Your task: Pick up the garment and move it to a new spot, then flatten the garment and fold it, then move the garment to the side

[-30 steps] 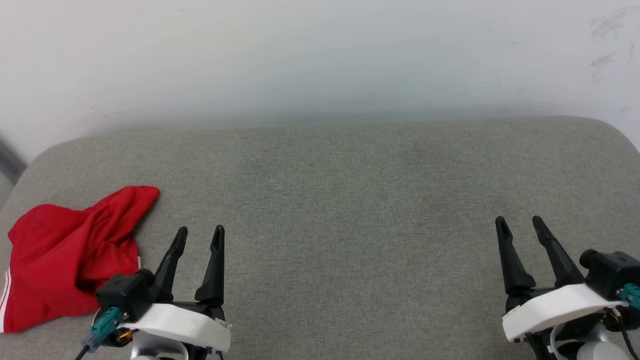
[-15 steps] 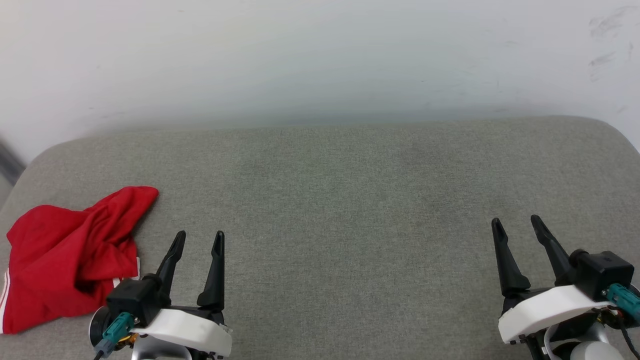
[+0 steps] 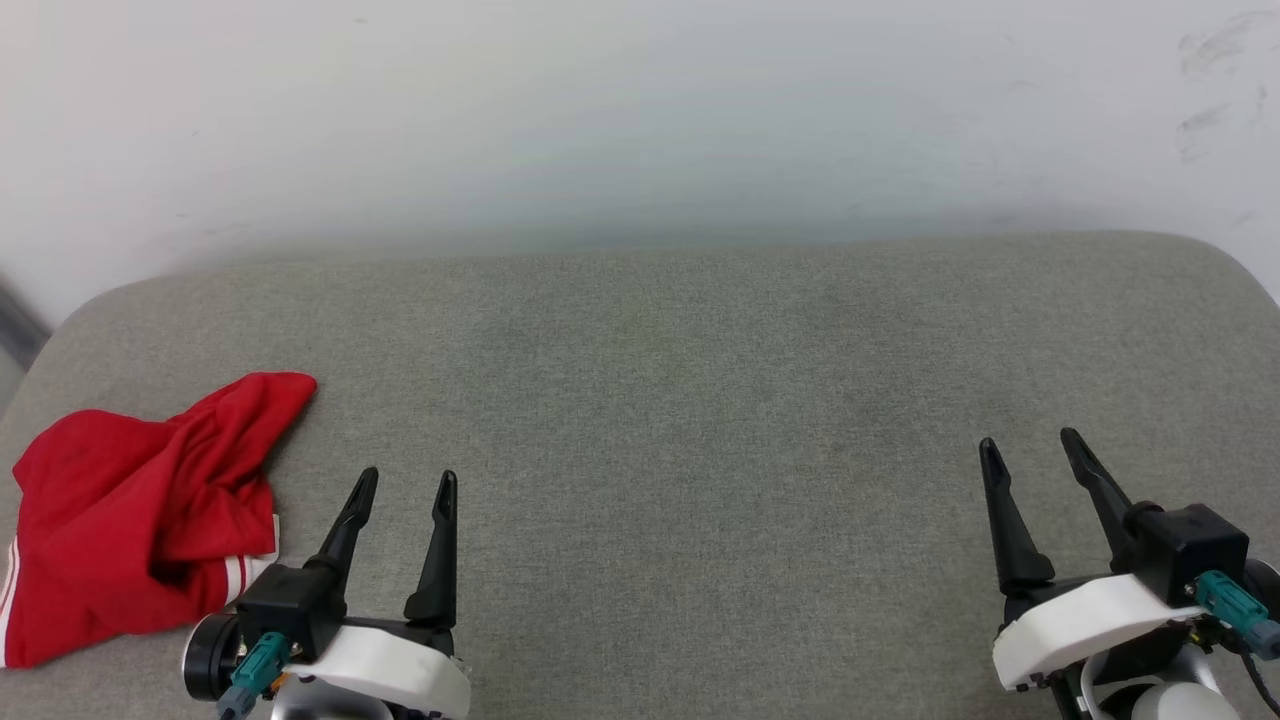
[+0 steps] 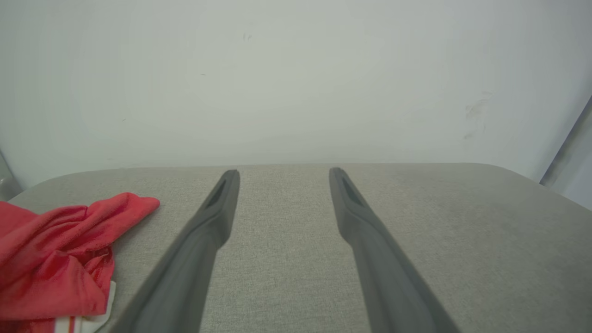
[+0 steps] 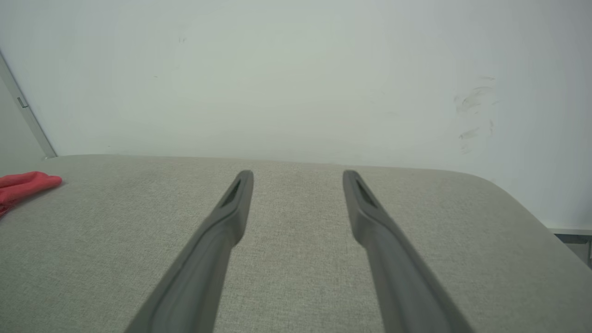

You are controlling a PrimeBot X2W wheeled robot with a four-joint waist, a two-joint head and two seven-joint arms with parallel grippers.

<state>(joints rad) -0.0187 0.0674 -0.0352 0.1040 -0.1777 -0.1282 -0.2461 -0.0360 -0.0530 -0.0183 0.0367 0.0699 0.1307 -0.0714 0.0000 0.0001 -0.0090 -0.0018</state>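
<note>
The garment (image 3: 135,515) lies crumpled in a red heap at the left edge of the grey cushion, a bit of white striped trim showing at its near side; its "23" is hidden. It also appears at the lower left of the left wrist view (image 4: 51,263) and as a red tip at the far left of the right wrist view (image 5: 25,184). My left gripper (image 3: 408,482) stands open just right of the heap, not touching it. My right gripper (image 3: 1030,445) is open at the lower right, far from the garment, with nothing between its fingers.
The grey fabric cushion (image 3: 680,400) spans the whole width, with rounded far corners. A pale wall (image 3: 640,110) rises directly behind it, scuffed at the upper right. A dark strip (image 3: 15,325) shows past the cushion's left edge.
Both grippers have turned slightly, staying about where they were. More of the garment's white striped trim shows now. The garment has not moved.
</note>
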